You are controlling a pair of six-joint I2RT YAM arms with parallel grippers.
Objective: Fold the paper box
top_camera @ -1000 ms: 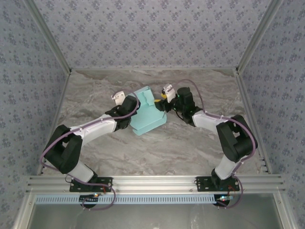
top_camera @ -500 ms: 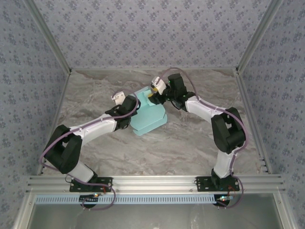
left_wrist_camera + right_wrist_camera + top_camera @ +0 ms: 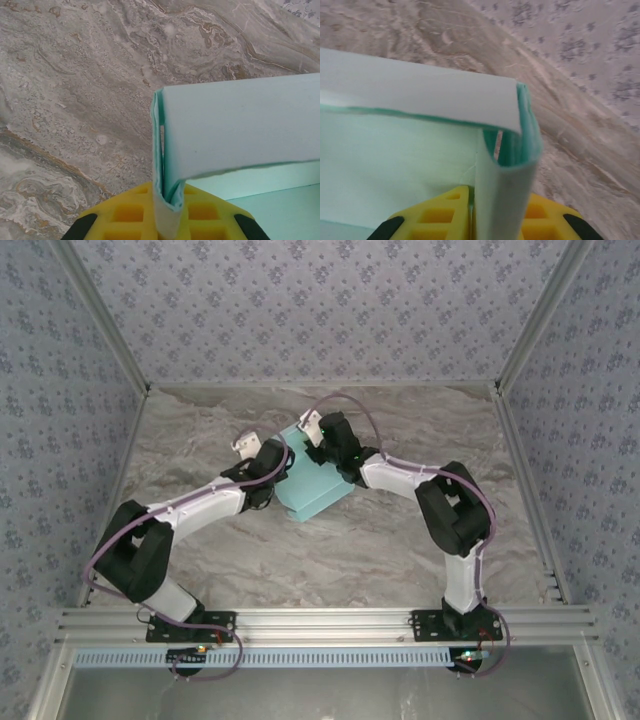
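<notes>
Aqua paper box (image 3: 315, 495) partly hidden; left fingers (image 3: 125, 214), right fingers (image 3: 440, 212) pinch flaps.

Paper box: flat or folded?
Partly folded: the paper box has card walls bent up from its base, one corner fold pinched in the left gripper, another in the right gripper.

On my left wrist cam, the left gripper (image 3: 167, 212) is clamped on the paper box (image 3: 240, 125), with a doubled-over strip of the pale aqua card pinched between the yellow pads (image 3: 125, 214) right at the box's near corner. From that corner one wall stands up and runs off to the right, and there's a flat aqua panel lying just under it. The grey marbled table (image 3: 75, 90) spreads out left of the box and beyond it.
</notes>
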